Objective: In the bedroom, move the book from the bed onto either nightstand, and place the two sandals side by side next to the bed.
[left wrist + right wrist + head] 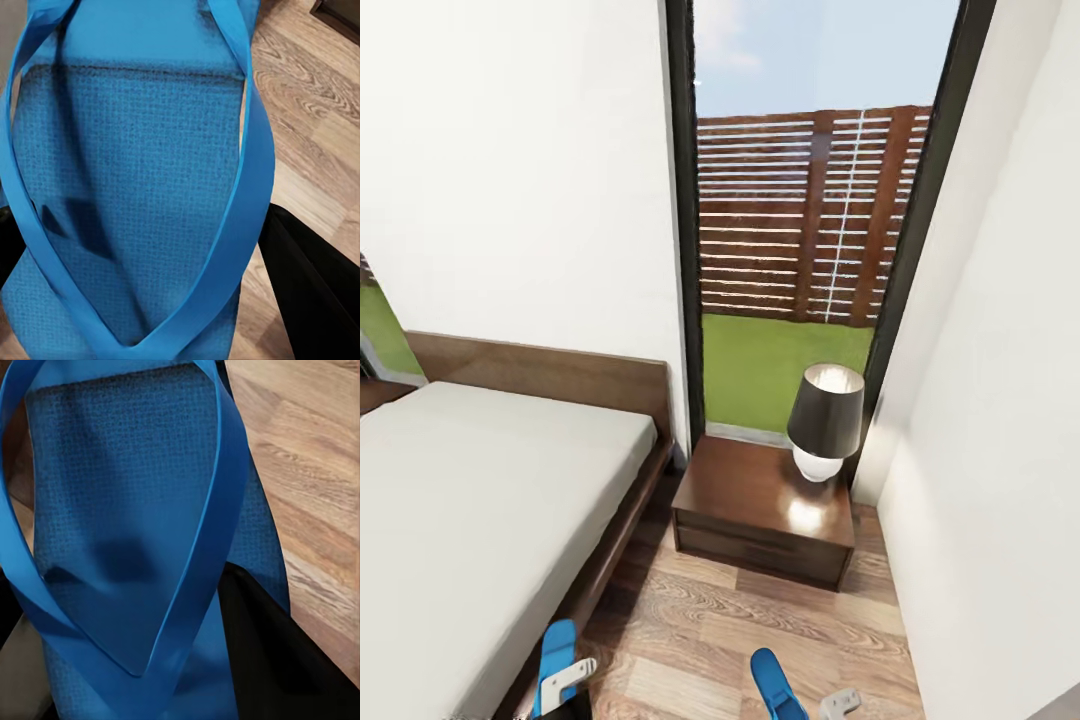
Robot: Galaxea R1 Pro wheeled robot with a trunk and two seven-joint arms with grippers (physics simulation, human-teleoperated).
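Two blue sandals show at the bottom of the head view. The left sandal (557, 645) hangs beside the bed's frame with my left gripper (565, 682) shut on it. Over the wood floor, the right sandal (772, 682) is held in my right gripper (840, 702). Up close, each blue sandal (135, 187) (127, 495) lies between black fingers (315, 292) (277, 660). The bed (470, 500) with its off-white mattress lies at the left. The dark wood nightstand (750, 500) stands right of the bed's headboard. The book is out of view.
A lamp (825, 415) with a dark shade stands on the nightstand's right back corner. A tall window (790, 250) rises behind it, and a white wall (1000, 450) closes the right side. Wood floor (700, 630) runs between bed and wall.
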